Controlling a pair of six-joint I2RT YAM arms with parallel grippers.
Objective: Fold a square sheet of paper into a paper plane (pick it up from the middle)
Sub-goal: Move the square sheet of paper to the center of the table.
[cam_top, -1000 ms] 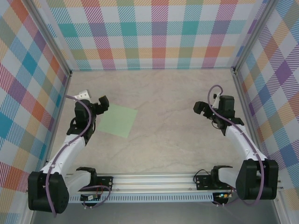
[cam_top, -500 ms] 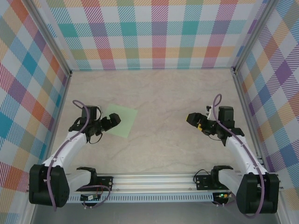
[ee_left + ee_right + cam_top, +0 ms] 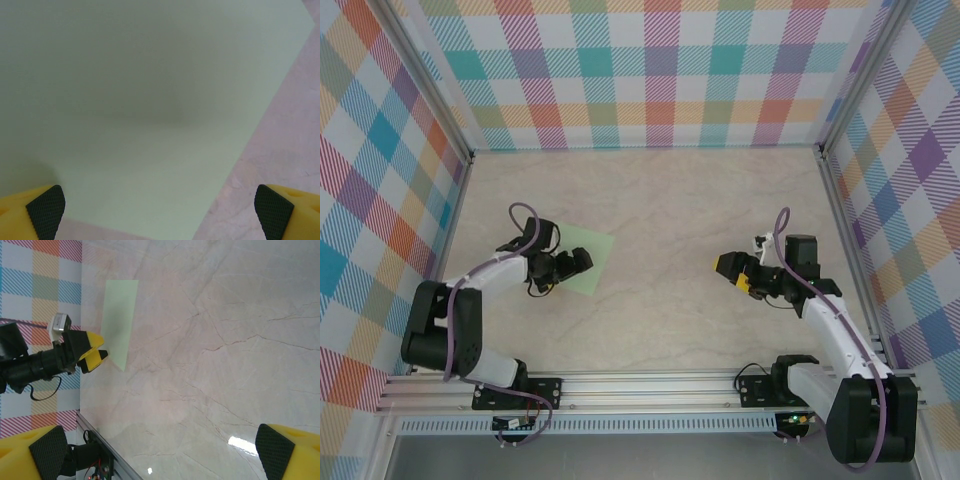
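The square sheet of paper (image 3: 594, 247) lies flat on the marble table, left of centre, pale green and unfolded. My left gripper (image 3: 578, 264) hovers low over its near-left part, jaws open. In the left wrist view the paper (image 3: 150, 100) spreads under the open left gripper (image 3: 159, 207), with one fingertip (image 3: 46, 206) over the paper's near edge and the other over bare table. My right gripper (image 3: 733, 272) is open over bare table at the right, well away from the paper. From the right wrist view, the open right gripper (image 3: 161, 449) faces the distant paper (image 3: 121, 315) and the left gripper (image 3: 92, 353).
The marble table (image 3: 670, 200) stretches between the arms. Plaid walls (image 3: 650, 70) close the back and both sides. An aluminium rail (image 3: 650, 385) with the arm bases runs along the near edge.
My left gripper has dropped low and slid right onto the paper's near-left part. My right gripper has moved left and slightly nearer. Both stayed open; the paper has not moved.
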